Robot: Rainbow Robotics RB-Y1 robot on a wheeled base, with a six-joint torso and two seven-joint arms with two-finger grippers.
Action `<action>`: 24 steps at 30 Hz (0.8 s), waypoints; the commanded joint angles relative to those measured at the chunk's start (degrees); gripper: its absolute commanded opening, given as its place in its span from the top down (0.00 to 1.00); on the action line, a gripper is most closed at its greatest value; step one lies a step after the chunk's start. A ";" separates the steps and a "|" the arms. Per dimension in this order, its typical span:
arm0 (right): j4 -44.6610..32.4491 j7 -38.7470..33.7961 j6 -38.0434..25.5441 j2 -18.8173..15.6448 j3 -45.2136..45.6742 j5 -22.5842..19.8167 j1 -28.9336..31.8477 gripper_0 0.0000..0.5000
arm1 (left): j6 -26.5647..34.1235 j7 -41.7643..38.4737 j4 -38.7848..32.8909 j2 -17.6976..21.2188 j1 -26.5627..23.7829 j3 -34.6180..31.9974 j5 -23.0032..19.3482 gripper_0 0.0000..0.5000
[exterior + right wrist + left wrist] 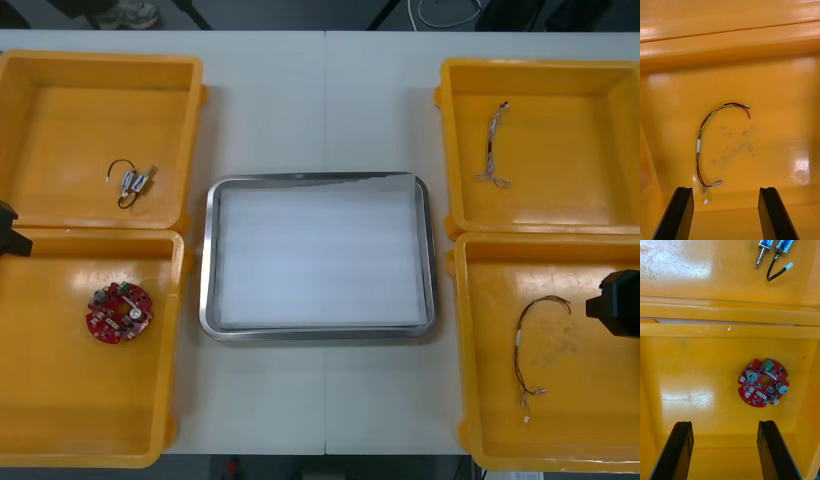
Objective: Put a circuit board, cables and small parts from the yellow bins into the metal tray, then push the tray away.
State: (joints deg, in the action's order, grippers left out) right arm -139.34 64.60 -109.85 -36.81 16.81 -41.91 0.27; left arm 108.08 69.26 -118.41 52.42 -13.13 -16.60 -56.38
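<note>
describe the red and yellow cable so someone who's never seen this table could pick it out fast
From the metal tray mid-table, go to the two yellow bins on the robot's right and take the nearer bin, under the open right gripper. The red and yellow cable lies alone on its floor in a hook shape; the farther bin holds a pale twisted cable.

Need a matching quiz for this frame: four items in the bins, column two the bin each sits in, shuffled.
1 circuit board
2 small metal parts
3 blue and white cable
4 red and yellow cable

A right far bin
B left near bin
C right near bin
D left far bin

Pairs: 1-B, 2-D, 3-A, 4-C
</note>
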 commanded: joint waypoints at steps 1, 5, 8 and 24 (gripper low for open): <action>-1.28 1.66 -0.15 -2.03 -0.55 -0.10 0.96 0.00 | -0.41 6.59 -1.48 2.60 1.18 -1.77 -0.04 0.00; -1.28 1.66 -0.15 -2.03 -0.55 -0.10 0.96 0.00 | -0.41 6.59 -1.48 2.60 1.18 -1.77 -0.04 0.00; -1.28 1.66 -0.15 -2.03 -0.55 -0.10 0.96 0.00 | -0.41 6.59 -1.48 2.60 1.18 -1.77 -0.04 0.00; -1.28 1.66 -0.15 -2.03 -0.55 -0.10 0.96 0.00 | -0.41 6.59 -1.48 2.60 1.18 -1.77 -0.04 0.00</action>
State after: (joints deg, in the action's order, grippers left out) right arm -139.34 64.60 -109.85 -36.82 16.81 -41.91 0.27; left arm 108.08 69.26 -118.41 52.42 -13.13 -16.60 -56.38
